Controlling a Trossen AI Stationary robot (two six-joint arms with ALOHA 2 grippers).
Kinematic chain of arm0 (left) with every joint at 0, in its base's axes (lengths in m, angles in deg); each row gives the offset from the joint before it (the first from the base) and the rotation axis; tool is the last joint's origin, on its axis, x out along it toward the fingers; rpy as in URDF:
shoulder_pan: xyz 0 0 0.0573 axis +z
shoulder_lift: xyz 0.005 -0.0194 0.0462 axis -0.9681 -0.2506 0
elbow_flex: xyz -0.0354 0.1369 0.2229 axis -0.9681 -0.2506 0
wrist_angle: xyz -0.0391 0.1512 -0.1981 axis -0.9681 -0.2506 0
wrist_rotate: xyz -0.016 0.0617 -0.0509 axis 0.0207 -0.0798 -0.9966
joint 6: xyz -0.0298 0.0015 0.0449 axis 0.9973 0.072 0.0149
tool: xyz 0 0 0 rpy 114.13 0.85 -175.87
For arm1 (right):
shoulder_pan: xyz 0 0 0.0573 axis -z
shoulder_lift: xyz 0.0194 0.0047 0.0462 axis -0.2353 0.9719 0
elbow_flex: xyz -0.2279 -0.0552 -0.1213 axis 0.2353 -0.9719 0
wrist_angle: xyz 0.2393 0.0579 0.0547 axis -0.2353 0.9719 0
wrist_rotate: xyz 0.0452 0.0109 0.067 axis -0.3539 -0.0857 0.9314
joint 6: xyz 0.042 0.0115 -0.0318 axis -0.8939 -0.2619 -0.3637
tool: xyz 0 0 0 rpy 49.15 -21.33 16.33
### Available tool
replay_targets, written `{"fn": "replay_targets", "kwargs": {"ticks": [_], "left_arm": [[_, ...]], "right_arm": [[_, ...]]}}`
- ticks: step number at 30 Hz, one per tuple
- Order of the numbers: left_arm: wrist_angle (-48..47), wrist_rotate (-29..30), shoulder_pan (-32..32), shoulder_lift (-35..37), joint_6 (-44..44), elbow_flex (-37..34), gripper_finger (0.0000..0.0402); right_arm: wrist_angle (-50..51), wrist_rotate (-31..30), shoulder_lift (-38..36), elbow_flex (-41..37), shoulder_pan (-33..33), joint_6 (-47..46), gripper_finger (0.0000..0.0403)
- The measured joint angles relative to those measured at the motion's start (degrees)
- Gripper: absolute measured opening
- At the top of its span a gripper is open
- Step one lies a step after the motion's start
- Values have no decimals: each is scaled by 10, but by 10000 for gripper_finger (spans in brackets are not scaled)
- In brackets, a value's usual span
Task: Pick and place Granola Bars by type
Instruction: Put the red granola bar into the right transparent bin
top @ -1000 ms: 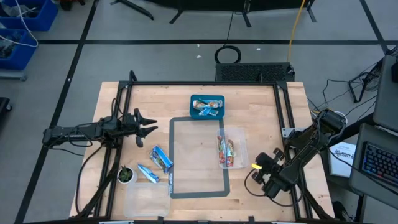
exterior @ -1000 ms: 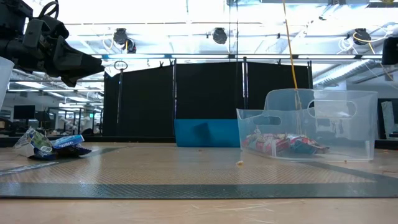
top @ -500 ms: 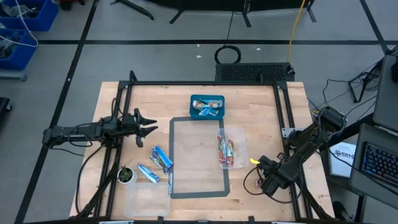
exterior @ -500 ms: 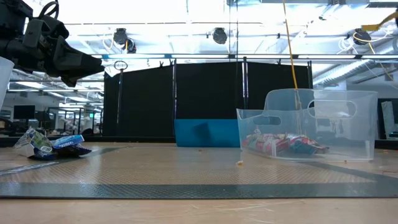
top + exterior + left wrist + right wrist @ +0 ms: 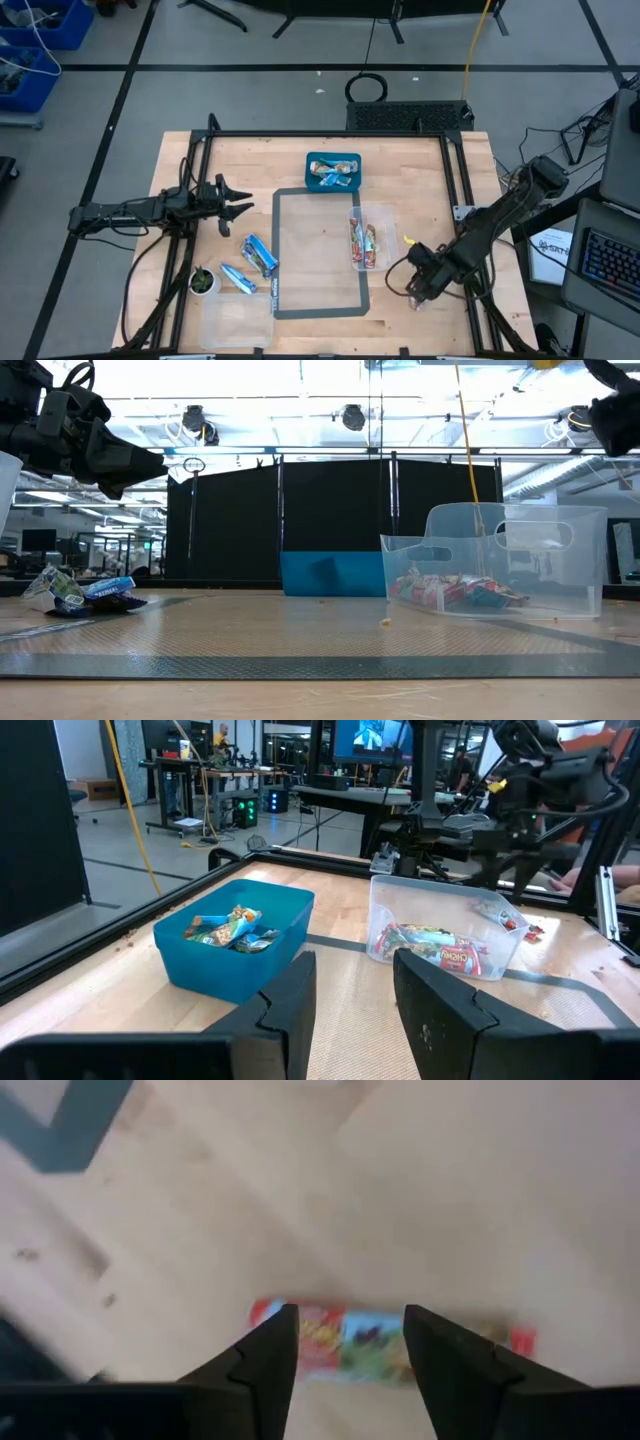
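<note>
Your right gripper (image 5: 417,287) sits at about 4 o'clock on the table (image 5: 420,180), pointing down. Its fingers (image 5: 265,1360) are spread, above a red-wrapped granola bar (image 5: 345,1338) that lies flat on the wood beneath them, not pinched.

Your left gripper (image 5: 238,198) hovers at 9 o'clock, off the surface, jaws part-spread with nothing between them.

Red-wrapped bars (image 5: 364,243) lie in the clear bin (image 5: 388,222) right of centre. Blue-wrapped bars (image 5: 333,174) are in the blue bin (image 5: 312,162) at 12 o'clock. Two more loose blue bars (image 5: 258,254) lie on the table at about 8 o'clock, next to the green-topped pot (image 5: 203,282). A grey tape rectangle (image 5: 277,250) marks the centre.
</note>
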Motion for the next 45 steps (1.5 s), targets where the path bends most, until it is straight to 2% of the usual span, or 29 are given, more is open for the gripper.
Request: {"fn": "replay_targets", "kwargs": {"ticks": [6,10,14,21,25,37,41,45], "left_arm": [[0,0,0,0,0,0,138],[0,0,0,0,0,0,138],[0,0,0,0,0,0,138],[0,0,0,0,0,0,138],[0,0,0,0,0,0,138],[0,0,0,0,0,0,138],[0,0,0,0,0,0,138],[0,0,0,0,0,0,138]], "right_arm": [[-4,98,-11,0,-6,-102,178],[-10,132,-8,-11,-13,-169,176],[-55,125,-8,-44,-17,-225,171],[-223,126,-7,-133,-17,-315,169],[-284,121,-8,-176,-17,-342,169],[-273,61,-9,-196,-18,-343,166],[-287,29,-9,-196,-21,-313,125],[-293,2,-8,-197,-27,-272,36]]}}
